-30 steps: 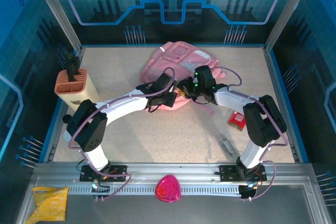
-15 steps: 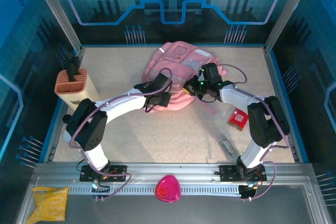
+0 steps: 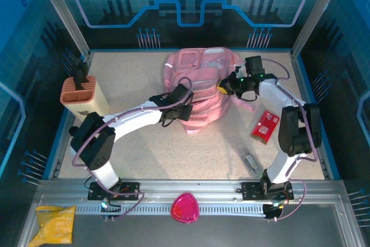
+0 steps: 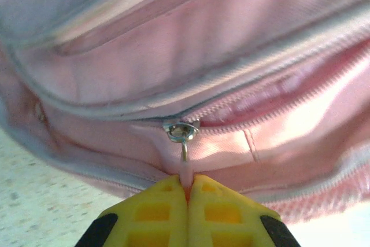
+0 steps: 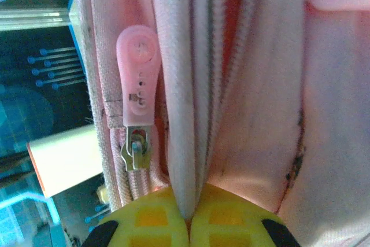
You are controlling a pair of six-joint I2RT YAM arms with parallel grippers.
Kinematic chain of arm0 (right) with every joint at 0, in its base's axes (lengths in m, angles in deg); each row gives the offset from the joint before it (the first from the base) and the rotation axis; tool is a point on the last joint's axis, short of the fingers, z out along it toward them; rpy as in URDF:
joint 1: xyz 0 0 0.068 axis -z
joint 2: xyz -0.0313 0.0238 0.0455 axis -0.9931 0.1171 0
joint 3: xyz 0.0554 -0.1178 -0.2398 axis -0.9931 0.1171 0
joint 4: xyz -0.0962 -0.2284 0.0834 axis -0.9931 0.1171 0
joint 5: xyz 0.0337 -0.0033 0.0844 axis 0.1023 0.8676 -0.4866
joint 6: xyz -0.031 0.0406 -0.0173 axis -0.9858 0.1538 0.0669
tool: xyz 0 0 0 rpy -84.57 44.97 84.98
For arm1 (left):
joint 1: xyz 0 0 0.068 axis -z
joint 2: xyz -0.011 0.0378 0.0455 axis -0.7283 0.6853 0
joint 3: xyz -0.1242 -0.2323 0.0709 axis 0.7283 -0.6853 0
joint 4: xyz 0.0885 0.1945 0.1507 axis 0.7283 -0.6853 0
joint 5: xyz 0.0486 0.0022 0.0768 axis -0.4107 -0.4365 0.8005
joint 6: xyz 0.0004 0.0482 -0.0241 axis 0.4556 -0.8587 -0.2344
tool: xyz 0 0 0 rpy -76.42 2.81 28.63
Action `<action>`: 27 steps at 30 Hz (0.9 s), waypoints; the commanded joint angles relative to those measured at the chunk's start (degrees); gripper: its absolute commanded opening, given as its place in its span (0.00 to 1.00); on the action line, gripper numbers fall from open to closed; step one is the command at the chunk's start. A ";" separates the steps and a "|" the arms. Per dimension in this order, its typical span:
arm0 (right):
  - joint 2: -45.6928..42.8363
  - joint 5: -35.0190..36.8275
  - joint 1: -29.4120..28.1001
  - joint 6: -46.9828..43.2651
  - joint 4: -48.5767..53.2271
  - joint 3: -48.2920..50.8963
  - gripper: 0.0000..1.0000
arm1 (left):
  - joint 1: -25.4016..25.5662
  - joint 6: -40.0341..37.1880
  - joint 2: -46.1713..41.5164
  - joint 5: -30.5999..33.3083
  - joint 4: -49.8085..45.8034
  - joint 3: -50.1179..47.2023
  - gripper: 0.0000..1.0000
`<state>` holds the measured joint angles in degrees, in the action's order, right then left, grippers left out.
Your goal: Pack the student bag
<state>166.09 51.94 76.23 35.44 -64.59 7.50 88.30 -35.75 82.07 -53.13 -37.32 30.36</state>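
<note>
Lying toward the far middle of the table [image 3: 144,154], a large pink backpack [image 3: 199,67] is flanked by two robot arms reaching in from the near edge. The left gripper [image 3: 186,108] meets the bag's near left side; from its wrist camera, its yellow fingers [image 4: 156,206] are pressed together on the small pink tab [image 4: 185,170] hanging from a metal zipper slider [image 4: 181,131]. The right gripper [image 3: 223,88] meets the bag's right side, its yellow fingers [image 5: 156,212] pinched tight on a pale ridge of fabric [image 5: 184,114] beside a second zipper with a rounded pink pull [image 5: 137,85]. An orange rack [image 3: 81,93] stands at the left, a red packet [image 3: 264,126] lies to the right, and a magenta rounded triangle [image 3: 184,207] rests on the near rail.
</note>
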 commanded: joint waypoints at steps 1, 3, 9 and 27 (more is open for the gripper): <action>2.63 1.49 2.34 -3.76 -1.60 -6.15 0.16 | 3.57 2.69 3.95 -4.72 -3.76 5.62 0.00; 1.43 1.77 2.31 -3.76 -1.94 -4.81 0.29 | 3.66 3.26 5.57 -4.22 -3.53 8.00 0.00; -5.89 0.93 -2.11 1.52 -9.49 8.69 0.53 | 3.57 2.06 7.13 -1.50 -3.91 10.81 0.00; -4.80 10.79 -13.14 19.13 -26.13 18.18 0.34 | 3.53 0.81 7.45 -1.10 -4.04 11.34 0.00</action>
<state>159.30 60.37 64.27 52.62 -87.35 27.78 91.75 -34.18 89.06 -54.37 -40.64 39.58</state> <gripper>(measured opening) 0.351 0.048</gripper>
